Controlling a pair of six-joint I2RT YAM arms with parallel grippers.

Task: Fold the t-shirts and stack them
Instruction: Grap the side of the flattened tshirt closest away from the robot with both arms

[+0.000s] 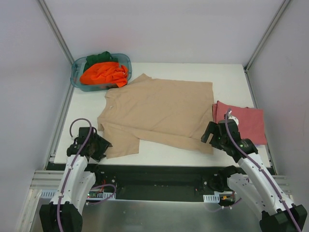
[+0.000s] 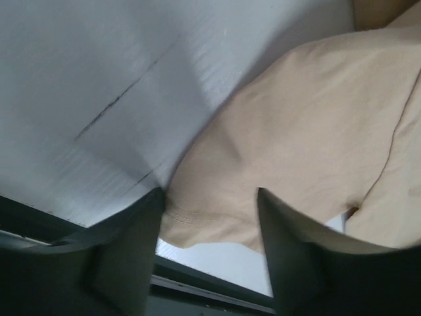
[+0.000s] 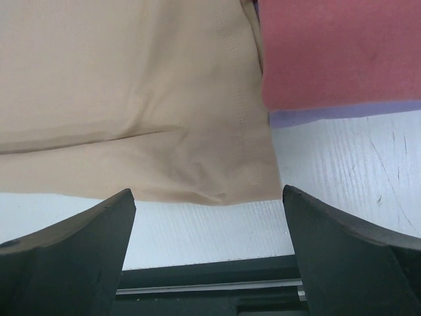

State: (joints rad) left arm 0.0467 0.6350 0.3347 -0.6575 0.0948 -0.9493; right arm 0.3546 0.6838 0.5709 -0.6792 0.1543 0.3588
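Tan-beige cotton t-shirt (image 1: 159, 108), soft and matte with light creases, lies spread flat across the middle of the table (image 1: 227, 77), collar to the left and hem to the right. Dusty red t-shirt (image 1: 244, 123) is folded into a neat rectangle just right of it. It is stacked on a lavender t-shirt (image 3: 342, 115), of which we see only a thin edge in the right wrist view. Bright orange t-shirt (image 1: 104, 73) and dark green t-shirt (image 1: 99, 58) are crumpled in a teal see-through plastic tub (image 1: 76, 79) at the far left corner.

Left gripper (image 1: 104, 145) sits low at the tan shirt's near sleeve (image 2: 217, 217). We see its dark fingers (image 2: 131, 250) parted, with the stitched sleeve hem between them and no pinch. Right gripper (image 1: 210, 133) is at the near hem corner (image 3: 250, 184) of the tan shirt, jaws spread wide with the corner between them; we can't tell if it touches.

Table top is white and finely ribbed, with a few thin dark scratches. Plain white walls (image 1: 159, 29) and aluminium rails (image 1: 58, 29) box it in.
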